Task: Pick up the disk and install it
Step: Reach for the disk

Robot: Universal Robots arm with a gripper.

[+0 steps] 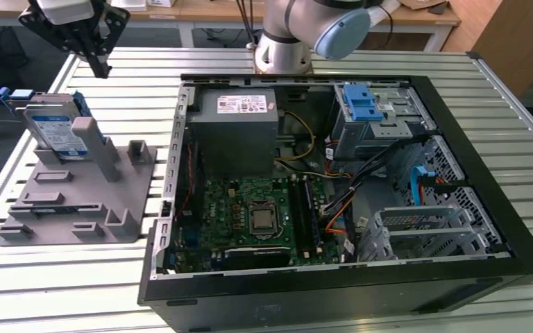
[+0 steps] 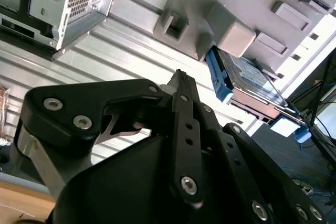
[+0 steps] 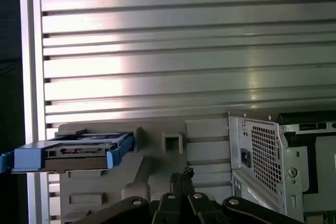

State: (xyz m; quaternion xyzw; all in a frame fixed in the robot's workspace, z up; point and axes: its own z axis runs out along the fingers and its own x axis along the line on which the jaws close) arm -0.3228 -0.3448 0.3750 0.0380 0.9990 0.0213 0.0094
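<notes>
Barely begun — the fingers (image 1: 100,64), pinched together and empty, hang well apart from the disk (image 1: 55,132) below them — unpicked in its grey stand (image 1: 81,201).

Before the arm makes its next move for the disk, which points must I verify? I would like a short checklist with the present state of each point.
1. Disk seated in the grey holder: ok.
2. Pincer carries nothing: ok.
3. Pincer open wide enough for a grasp: not ok, its jaws are closed.
4. Computer case open on its upper side: ok.
5. Free slot in the cage with the blue latch: cannot tell.
</notes>
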